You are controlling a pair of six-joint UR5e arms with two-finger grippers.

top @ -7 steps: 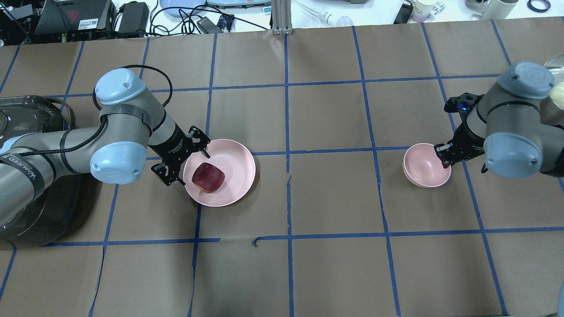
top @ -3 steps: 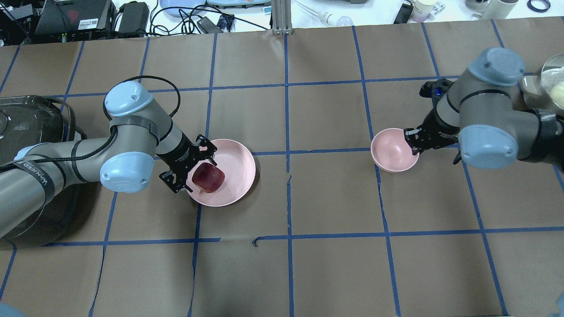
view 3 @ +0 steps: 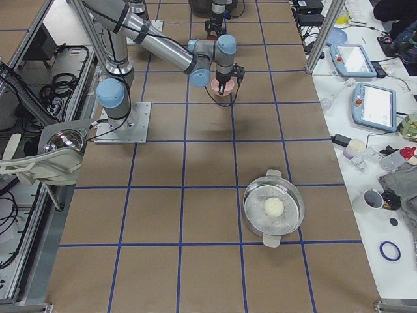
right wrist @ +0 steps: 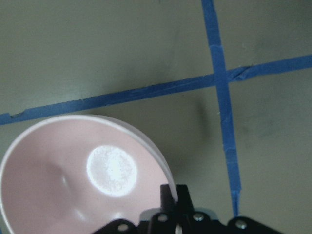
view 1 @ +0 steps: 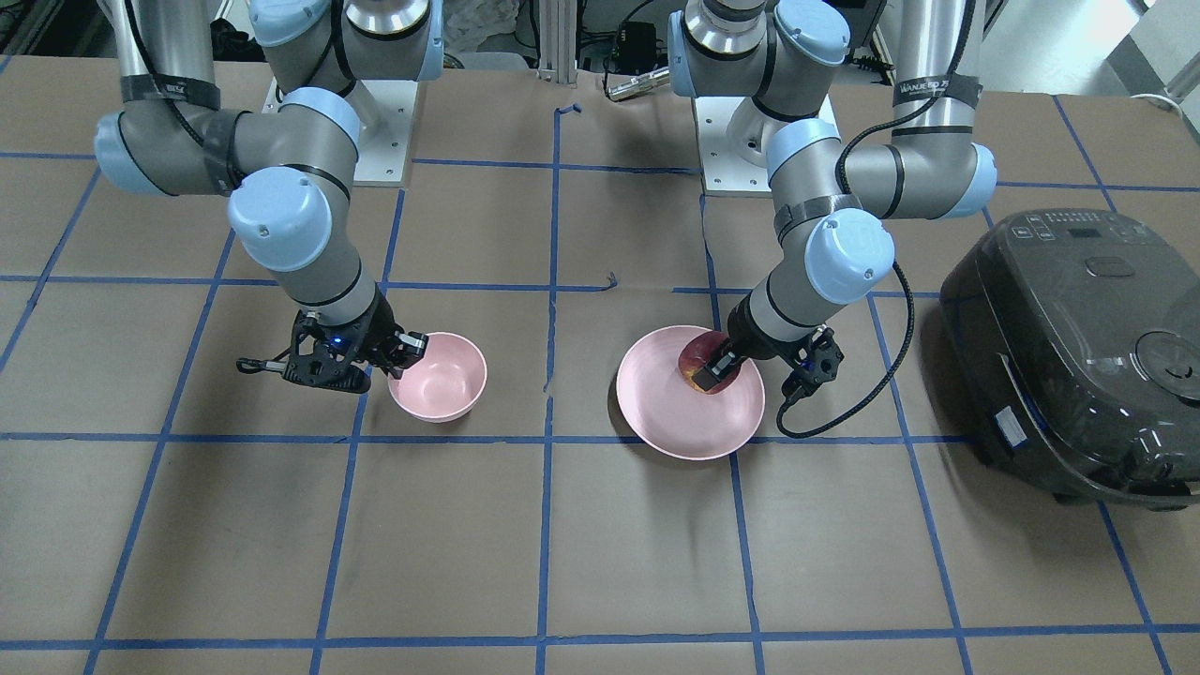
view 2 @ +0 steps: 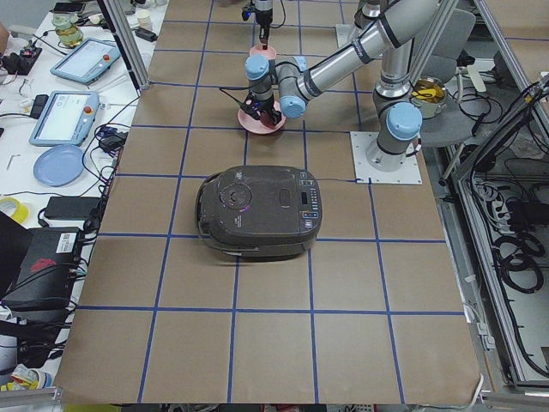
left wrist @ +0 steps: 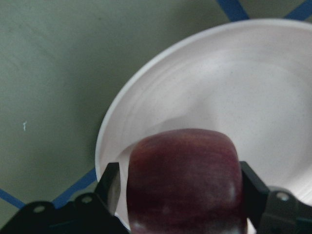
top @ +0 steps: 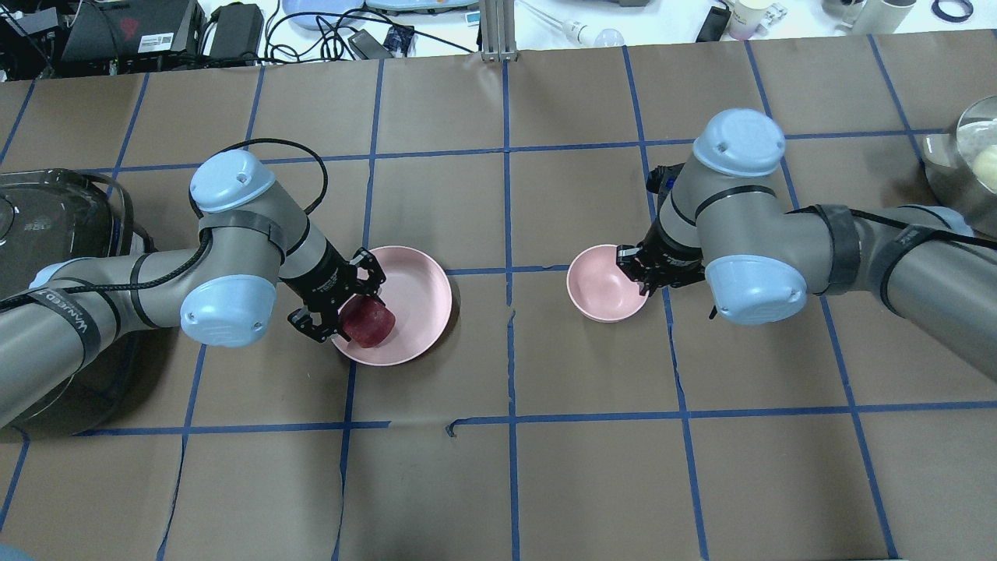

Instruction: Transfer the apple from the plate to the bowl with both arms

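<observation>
Left gripper (top: 343, 308), frame left: clamps apple (top: 368, 321) on plate (top: 420, 292). Right gripper (top: 643, 274): pinches bowl (top: 604, 284) rim. Arm label (view 1: 923, 89): "WANJEED".

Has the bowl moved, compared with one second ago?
Yes. In the overhead view the bowl, held at its rim by the right gripper, has moved left across a blue tape line, toward the plate.

Near right arm (view 3: 171, 51): reaches across the brown gridded table (view 3: 195, 215), wrist over a pink bowl (view 3: 217, 89). Lidded steel pot (view 3: 273, 208): near table edge, pale knob on top. Side bench: two tablets (view 3: 373, 104), cup (view 3: 355, 149).
</observation>
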